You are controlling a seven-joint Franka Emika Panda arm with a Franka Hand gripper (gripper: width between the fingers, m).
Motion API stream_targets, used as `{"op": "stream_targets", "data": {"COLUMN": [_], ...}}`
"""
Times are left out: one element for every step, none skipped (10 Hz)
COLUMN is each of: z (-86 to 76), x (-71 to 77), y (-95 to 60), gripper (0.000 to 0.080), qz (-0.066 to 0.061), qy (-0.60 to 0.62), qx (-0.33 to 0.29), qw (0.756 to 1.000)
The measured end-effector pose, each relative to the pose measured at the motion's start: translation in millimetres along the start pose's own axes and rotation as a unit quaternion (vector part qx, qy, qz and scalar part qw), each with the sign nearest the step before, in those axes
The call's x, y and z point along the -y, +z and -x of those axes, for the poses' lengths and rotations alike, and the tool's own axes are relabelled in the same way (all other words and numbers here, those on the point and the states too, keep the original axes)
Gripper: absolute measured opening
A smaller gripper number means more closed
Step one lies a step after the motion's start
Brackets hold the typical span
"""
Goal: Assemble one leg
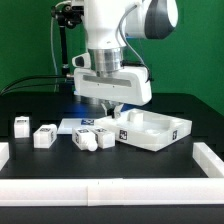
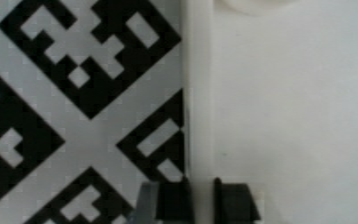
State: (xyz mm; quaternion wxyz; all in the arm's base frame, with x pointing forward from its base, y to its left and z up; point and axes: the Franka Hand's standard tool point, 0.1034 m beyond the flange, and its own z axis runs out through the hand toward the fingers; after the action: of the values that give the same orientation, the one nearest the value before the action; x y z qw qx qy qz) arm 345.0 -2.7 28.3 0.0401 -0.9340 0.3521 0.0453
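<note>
Several legs, stubby white posts with tag stickers, lie on the black table towards the exterior view's left: one (image 1: pixel 20 125), one (image 1: pixel 44 137), and a pair (image 1: pixel 85 139) side by side. My gripper (image 1: pixel 113 106) points down at the left corner of the large flat white piece (image 1: pixel 160 132), well apart from the legs. In the wrist view my gripper (image 2: pixel 201 203) has its dark fingers (image 2: pixel 169 203) nearly together, with a thin light edge of that piece (image 2: pixel 291 100) between them. No leg shows in the wrist view.
The marker board (image 1: pixel 68 125) lies just left of the large piece, and its big tags (image 2: pixel 69 100) fill half the wrist view. A white border rail (image 1: pixel 110 190) runs along the table's front, with side rails at both ends.
</note>
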Motion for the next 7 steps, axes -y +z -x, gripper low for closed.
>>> {"op": "stream_targets", "data": {"z": [-13.4, -26.1, -31.8, -33.0, -29.8, -24.4, -24.8], "x": [-0.5, -2.4, -2.1, -0.4, -1.7, -4.3, -3.5], "y": [-5.4, -12.3, -15.6, -14.0, -7.4, 1.5, 1.0], "gripper": [0.0051, 0.0051, 0.0051, 0.0051, 0.0051, 0.0051, 0.0051], "qz": [-0.009, -0.017, -0.021, -0.018, -0.010, -0.001, -0.002], "qy": [-0.013, -0.017, -0.014, -0.017, -0.021, -0.015, -0.014], "qx": [-0.003, -0.011, -0.015, -0.018, -0.015, -0.008, -0.007], "qw": [1.000, 1.000, 1.000, 1.000, 1.000, 1.000, 1.000]}}
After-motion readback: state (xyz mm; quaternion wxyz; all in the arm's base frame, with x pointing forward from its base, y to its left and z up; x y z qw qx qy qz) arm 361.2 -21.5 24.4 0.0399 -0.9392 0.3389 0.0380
